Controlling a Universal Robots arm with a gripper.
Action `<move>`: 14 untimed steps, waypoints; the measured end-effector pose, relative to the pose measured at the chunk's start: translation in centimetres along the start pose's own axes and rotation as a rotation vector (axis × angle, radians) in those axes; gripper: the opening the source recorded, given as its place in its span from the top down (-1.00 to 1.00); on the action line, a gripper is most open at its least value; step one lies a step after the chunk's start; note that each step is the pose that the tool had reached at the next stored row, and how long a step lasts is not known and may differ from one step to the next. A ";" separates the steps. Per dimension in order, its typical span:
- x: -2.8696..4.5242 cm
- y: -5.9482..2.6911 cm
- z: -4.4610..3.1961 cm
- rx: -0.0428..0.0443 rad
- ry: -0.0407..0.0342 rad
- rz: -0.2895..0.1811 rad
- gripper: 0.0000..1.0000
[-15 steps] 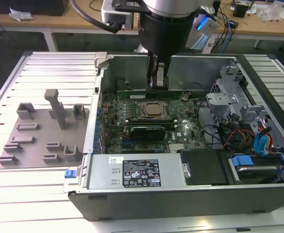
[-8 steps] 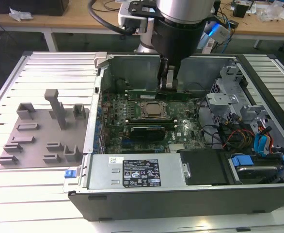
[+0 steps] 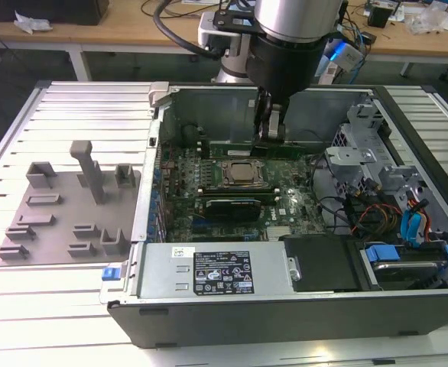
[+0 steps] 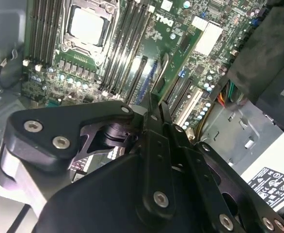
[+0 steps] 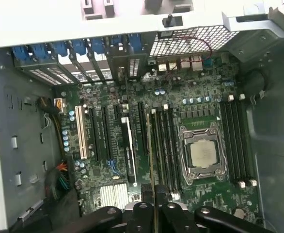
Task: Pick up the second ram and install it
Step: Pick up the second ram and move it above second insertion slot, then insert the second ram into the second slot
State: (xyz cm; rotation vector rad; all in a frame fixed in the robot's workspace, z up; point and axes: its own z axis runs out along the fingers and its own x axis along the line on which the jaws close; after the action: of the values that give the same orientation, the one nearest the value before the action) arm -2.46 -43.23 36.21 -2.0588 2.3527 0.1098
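We see a tower computer case (image 3: 232,325) lying open on a slatted white table (image 3: 79,107), its motherboard (image 3: 289,210) facing up. In the exterior view a grey holder tray (image 3: 52,222) sits at nine o'clock from the case. The power supply (image 3: 216,271) lies at six o'clock of the board, and the drive bays (image 3: 392,206) with their cabling at three o'clock. The arm (image 3: 289,34) enters from twelve o'clock and reaches down into the case. Its gripper (image 3: 271,136) hangs at about one o'clock from the CPU socket (image 3: 243,173).

In the first wrist view the fingers (image 5: 167,216) are pressed together on a thin board seen edge-on, the second ram (image 5: 150,150). It runs out from the fingertips over the bank of memory slots (image 5: 166,145) just beside the socket, on the side toward the expansion slots (image 5: 103,136). The second wrist view shows the same stick (image 4: 158,77) pinched by its flat faces, jutting past the tips above the board.

We judge the pick-up done and the install in hand, with the stick carried to its bank of slots. We cannot tell whether its lower edge touches a slot, and it does not look seated.

Seating it, in our judgement, calls for the stick to stand square over one slot along its whole length. The end clips should be open, and the press should go straight down and evenly. The slots lie close together, so a small tilt or sideways offset could land the edge on a slot wall instead.
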 end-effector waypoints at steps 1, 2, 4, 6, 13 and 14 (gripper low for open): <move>-0.01 -0.01 0.18 0.0006 0.0050 0.000 0.78; 0.00 -0.01 0.29 0.0015 0.0109 0.000 0.78; -0.01 -0.01 0.37 0.0018 0.0138 0.000 0.78; -0.02 -0.01 0.42 0.0018 0.0147 0.000 0.78; -0.02 -0.02 0.49 0.0019 0.0145 0.000 0.78; -0.02 -0.02 0.50 0.0019 0.0145 0.000 0.78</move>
State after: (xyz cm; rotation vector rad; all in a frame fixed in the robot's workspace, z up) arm -2.46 -43.19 35.72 -2.0660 2.3599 0.0930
